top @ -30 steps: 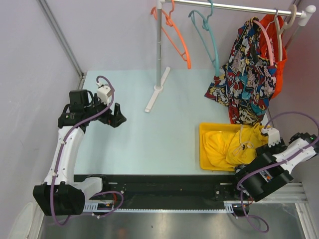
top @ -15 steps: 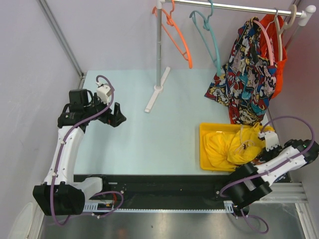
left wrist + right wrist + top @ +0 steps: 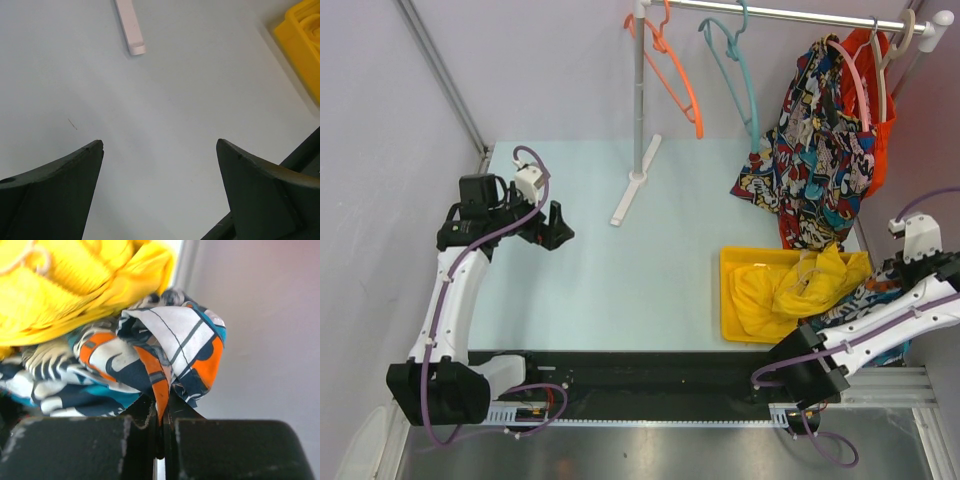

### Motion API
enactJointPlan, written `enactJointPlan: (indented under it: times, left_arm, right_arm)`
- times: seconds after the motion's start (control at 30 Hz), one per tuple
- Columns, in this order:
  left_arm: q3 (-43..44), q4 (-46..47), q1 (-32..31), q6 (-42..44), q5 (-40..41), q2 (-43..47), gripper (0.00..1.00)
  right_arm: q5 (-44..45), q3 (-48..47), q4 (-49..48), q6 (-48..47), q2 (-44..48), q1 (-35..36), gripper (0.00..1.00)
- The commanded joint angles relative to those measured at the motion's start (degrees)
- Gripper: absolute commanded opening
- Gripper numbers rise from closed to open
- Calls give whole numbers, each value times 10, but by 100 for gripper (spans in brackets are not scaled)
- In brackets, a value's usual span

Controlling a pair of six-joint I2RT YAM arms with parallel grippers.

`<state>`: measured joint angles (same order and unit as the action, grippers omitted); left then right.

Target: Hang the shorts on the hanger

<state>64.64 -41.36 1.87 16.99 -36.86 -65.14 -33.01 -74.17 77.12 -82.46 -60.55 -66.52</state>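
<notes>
Count: 4 hangers on far rail [image 3: 790, 13]: orange hanger [image 3: 678, 85], teal hanger [image 3: 745, 85], pink hanger [image 3: 860, 85], beige hanger. 1 yellow tray [image 3: 728, 300], 1 yellow garment [image 3: 800, 290], 1 shorts [image 3: 165, 350].
Right gripper [image 3: 162, 412] pinched tight on shorts fold, right of tray, beneath garment.
Left gripper [image 3: 160, 150] spread wide, empty, over table [image 3: 620, 270], left side.
Versus earlier: right arm swung right, jaws closed; left arm unchanged.

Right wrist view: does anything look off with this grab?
Yes. The right gripper is shut on just a small fold of the shorts, and the yellow garment lies draped over them, bunched at the right side of the bin. It may come along if the shorts are lifted.
</notes>
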Motion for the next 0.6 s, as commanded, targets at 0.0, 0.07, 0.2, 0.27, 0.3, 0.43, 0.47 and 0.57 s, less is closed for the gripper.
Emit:
enactJointPlan:
  times: [0.0, 0.07, 0.2, 0.27, 0.3, 0.43, 0.47, 0.57]
  left_arm:
    - [17, 23, -4, 0, -26, -4, 100]
    - [19, 26, -4, 0, -26, -5, 100]
    - [20, 30, -5, -1, -24, -6, 100]
    - [19, 32, -5, -1, -24, -6, 100]
    - [19, 32, -4, -1, -24, -8, 100]
    - [14, 37, -4, -6, -27, -6, 100]
    - [12, 39, -5, -6, -27, -5, 100]
    - [10, 44, -5, -9, -25, -4, 100]
  right_arm:
    - [-104, -98, 67, 47, 3, -6, 0]
    - [-135, -154, 68, 73, -7, -6, 0]
    - [-185, -264, 66, 149, -40, -4, 0]
    - [-199, -303, 60, 187, -56, 2, 0]
    - [-205, -330, 55, 200, -60, 12, 0]
    - [-211, -377, 3, 280, -62, 30, 0]
    - [-221, -384, -15, 306, -61, 32, 0]
    - [-241, -416, -61, 375, -54, 42, 0]
